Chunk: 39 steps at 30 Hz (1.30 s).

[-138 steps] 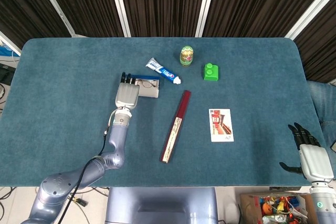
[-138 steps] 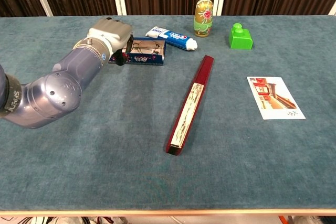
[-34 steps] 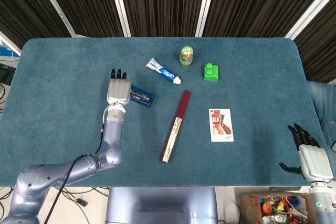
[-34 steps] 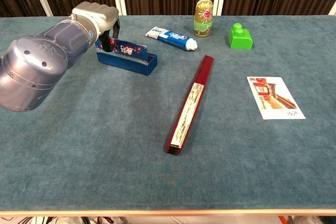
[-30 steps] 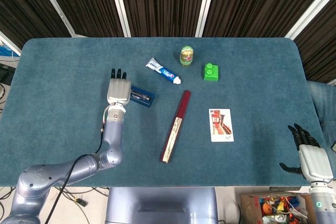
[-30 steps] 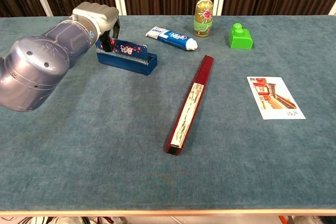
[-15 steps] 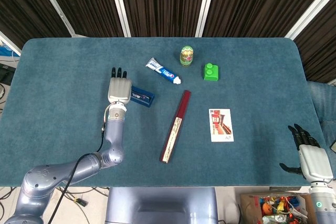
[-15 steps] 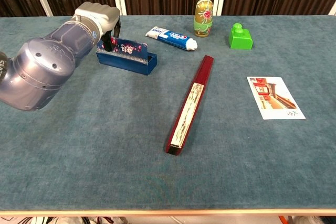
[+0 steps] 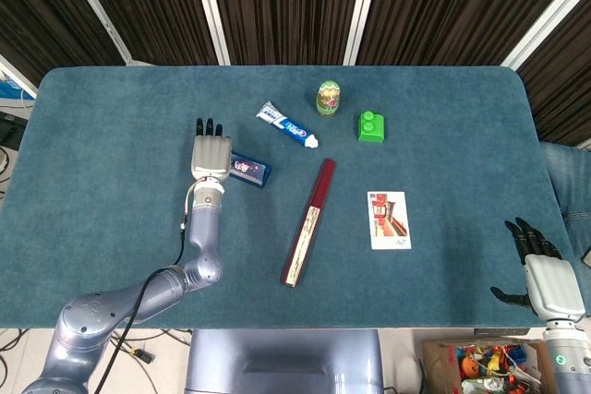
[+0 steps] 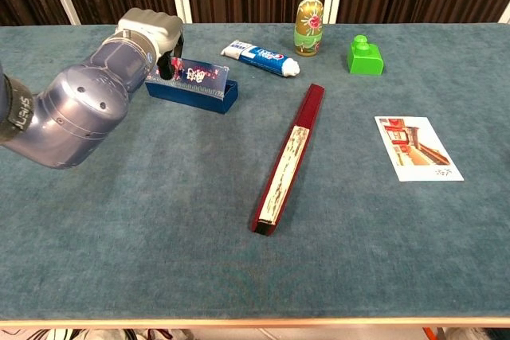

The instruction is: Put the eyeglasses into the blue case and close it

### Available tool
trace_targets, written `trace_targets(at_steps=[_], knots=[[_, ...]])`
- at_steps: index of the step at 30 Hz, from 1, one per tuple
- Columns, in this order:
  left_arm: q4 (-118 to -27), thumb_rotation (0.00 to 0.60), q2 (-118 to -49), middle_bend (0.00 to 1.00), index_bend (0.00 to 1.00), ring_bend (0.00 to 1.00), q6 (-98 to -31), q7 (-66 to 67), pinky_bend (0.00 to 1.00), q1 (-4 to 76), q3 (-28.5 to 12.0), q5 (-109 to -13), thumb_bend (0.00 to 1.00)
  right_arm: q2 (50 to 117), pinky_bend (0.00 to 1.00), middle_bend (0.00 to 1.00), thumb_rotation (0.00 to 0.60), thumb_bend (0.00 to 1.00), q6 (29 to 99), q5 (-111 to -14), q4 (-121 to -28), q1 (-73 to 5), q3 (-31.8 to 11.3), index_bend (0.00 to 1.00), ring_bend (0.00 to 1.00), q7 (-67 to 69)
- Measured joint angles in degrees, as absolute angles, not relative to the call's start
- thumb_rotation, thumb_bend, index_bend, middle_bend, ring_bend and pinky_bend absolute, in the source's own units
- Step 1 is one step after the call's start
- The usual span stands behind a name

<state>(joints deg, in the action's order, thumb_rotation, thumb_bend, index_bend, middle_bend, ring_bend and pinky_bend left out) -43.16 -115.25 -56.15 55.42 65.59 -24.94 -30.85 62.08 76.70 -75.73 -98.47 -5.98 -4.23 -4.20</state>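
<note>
Your left hand [image 10: 151,33] is sitting over the far-left end of the blue case [image 10: 194,87], dark fingers [image 10: 165,67] reaching down against its patterned lid, which is tilting partway over the tray, not yet flat; whether it is gripping the lid I cannot tell. The eyeglasses are hiding from both cameras, so I'm not calling where they are. Your right hand [image 9: 545,279] is hovering off the table's [image 9: 443,126] near-right corner, fingers spread, holding nothing

Matt teal cloth table [image 10: 159,220]; glossy metal left hand [image 10: 153,29].
</note>
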Motion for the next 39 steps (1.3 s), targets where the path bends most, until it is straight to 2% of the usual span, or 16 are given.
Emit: trace_targets(at_steps=[5, 8, 12, 15, 19, 25, 29, 39], knots=[[-41.18, 0.600, -116.20, 0.17, 0.46, 0.03, -55.43, 54.90, 0.03, 66.01, -25.09, -31.54, 0.46, 62.08, 0.18, 0.00, 0.600, 0.07, 76.67, -75.79, -98.39, -6.01, -4.22, 0.08, 0.09, -4.15], [-40.13, 0.600, -116.81, 0.16, 0.34, 0.03, -54.95, 54.78, 0.03, 66.22, -25.11, -31.89, 0.46, 62.09, 0.18, 0.00, 0.600, 0.07, 76.67, -75.84, -98.34, -6.03, -4.21, 0.08, 0.09, -4.17], [-38.85, 0.600, -117.64, 0.14, 0.11, 0.02, -54.65, 54.88, 0.03, 66.48, -25.26, -32.34, 0.46, 62.08, 0.18, 0.00, 0.600, 0.07, 76.64, -75.79, -98.34, -6.00, -4.20, 0.08, 0.09, -4.03], [-38.54, 0.600, -117.89, 0.10, 0.03, 0.01, -54.64, 55.39, 0.03, 66.55, -25.52, -32.31, 0.46, 62.04, 0.18, 0.00, 0.600, 0.07, 76.58, -75.73, -98.43, -6.00, -4.19, 0.08, 0.09, -3.97], [-38.66, 0.600, -117.93, 0.07, 0.01, 0.00, -54.83, 56.09, 0.03, 66.54, -25.99, -32.17, 0.45, 62.02, 0.18, 0.00, 0.600, 0.07, 76.56, -75.73, -98.48, -6.01, -4.18, 0.08, 0.09, -3.99], [-40.83, 0.600, -116.81, 0.07, 0.01, 0.00, -55.15, 56.00, 0.03, 66.22, -26.01, -33.11, 0.32, 62.11, 0.18, 0.00, 0.600, 0.07, 76.72, -75.58, -98.57, -5.99, -4.34, 0.08, 0.09, -3.90], [-44.15, 0.600, -114.81, 0.10, 0.04, 0.00, -55.05, 57.73, 0.03, 65.64, -25.24, -33.55, 0.30, 62.17, 0.18, 0.00, 0.600, 0.07, 76.81, -75.63, -98.57, -6.00, -4.38, 0.08, 0.09, -3.91], [-57.93, 0.600, -104.60, 0.11, 0.05, 0.00, -51.25, 66.41, 0.02, 63.76, -22.44, -28.82, 0.27, 62.20, 0.18, 0.00, 0.600, 0.07, 76.97, -75.64, -98.52, -5.94, -4.47, 0.08, 0.09, -3.67]])
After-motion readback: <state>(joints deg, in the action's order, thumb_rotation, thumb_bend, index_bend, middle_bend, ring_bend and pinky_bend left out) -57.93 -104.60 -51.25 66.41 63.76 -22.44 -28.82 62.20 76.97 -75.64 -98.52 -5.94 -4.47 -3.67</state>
